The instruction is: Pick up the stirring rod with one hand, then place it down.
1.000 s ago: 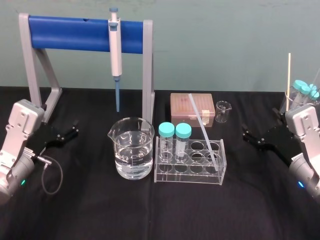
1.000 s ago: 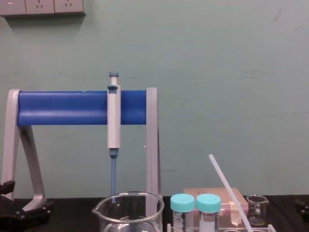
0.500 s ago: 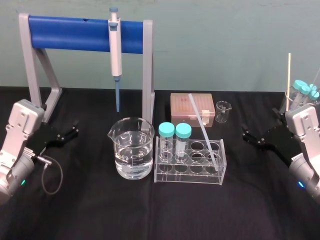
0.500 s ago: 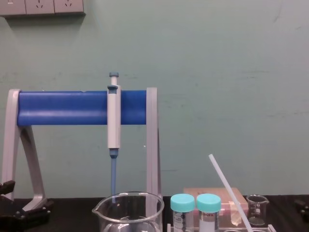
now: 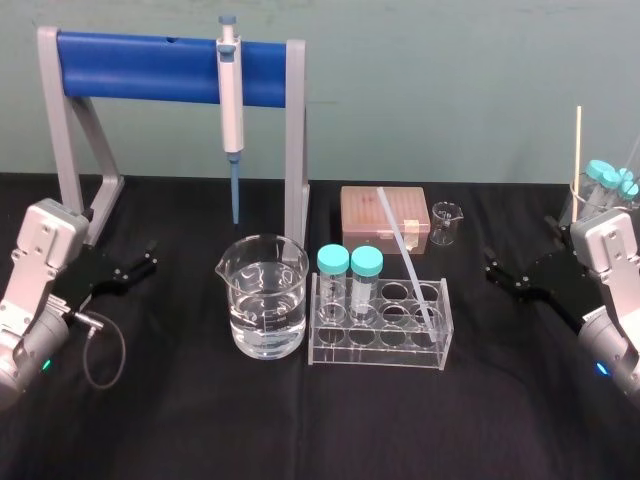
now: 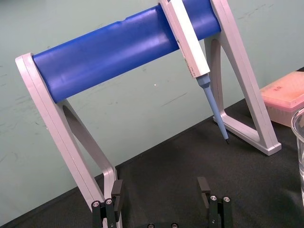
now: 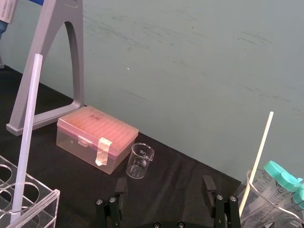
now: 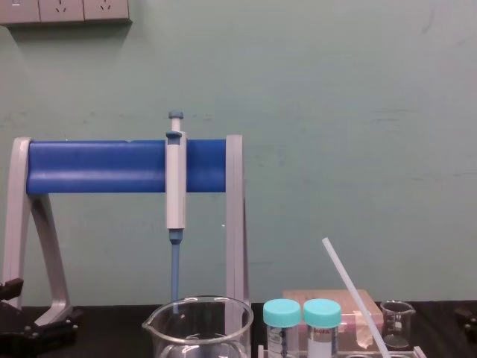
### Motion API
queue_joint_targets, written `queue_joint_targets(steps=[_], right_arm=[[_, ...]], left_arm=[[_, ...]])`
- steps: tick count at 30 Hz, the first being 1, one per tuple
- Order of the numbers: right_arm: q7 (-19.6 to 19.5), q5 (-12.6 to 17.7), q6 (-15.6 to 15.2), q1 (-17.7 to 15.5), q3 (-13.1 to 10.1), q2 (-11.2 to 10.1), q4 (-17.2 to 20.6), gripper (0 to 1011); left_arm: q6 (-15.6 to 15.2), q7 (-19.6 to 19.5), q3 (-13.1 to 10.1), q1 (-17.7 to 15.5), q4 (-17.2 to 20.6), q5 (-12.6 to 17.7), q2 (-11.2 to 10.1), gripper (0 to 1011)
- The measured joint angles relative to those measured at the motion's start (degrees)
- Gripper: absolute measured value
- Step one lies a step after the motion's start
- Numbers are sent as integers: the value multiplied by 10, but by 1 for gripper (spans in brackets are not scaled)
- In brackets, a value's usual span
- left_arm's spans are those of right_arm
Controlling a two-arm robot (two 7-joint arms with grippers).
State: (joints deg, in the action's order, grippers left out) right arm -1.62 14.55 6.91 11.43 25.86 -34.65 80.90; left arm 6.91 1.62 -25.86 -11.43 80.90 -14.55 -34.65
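While left hand [image 5: 148,259], right hand [image 5: 491,268] spread, translucent stirring rod [image 5: 405,258] leans in clear rack [image 5: 375,352].

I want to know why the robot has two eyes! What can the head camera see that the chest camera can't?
Head camera: water inside the big beaker, the holes of the rack from above, blue-capped tubes far right, and a full look at the open left gripper and right gripper, parked out at the sides. Chest camera: wall sockets up high. Both: the stirring rod leaning in the rack, the pipette on the blue stand, two teal-capped tubes, the pink box.
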Motion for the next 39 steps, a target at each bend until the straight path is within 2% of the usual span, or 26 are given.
queue_joint_targets(steps=[21,24,32,33,35,36,39], right_arm=[[0,0,0,0,0,0,0,1003],[4,5,-1,-1,-6,2,1,1003],[72,96,-28,-5,-50,16,31,1003],[87,115,-36,-5,-56,18,39,1003],[105,134,-46,-5,-62,21,47,1003],[124,153,-57,-3,-67,22,54,1003],[150,174,-70,0,-72,25,63,1003]], left_arm=[[0,0,0,0,0,0,0,1001],[0,0,0,0,0,0,0,1000],[0,0,0,0,0,0,0,1000],[0,0,0,0,0,0,0,1000],[0,0,0,0,0,0,0,1000],[0,0,0,0,0,0,0,1000],[0,0,0,0,0,0,0,1000]])
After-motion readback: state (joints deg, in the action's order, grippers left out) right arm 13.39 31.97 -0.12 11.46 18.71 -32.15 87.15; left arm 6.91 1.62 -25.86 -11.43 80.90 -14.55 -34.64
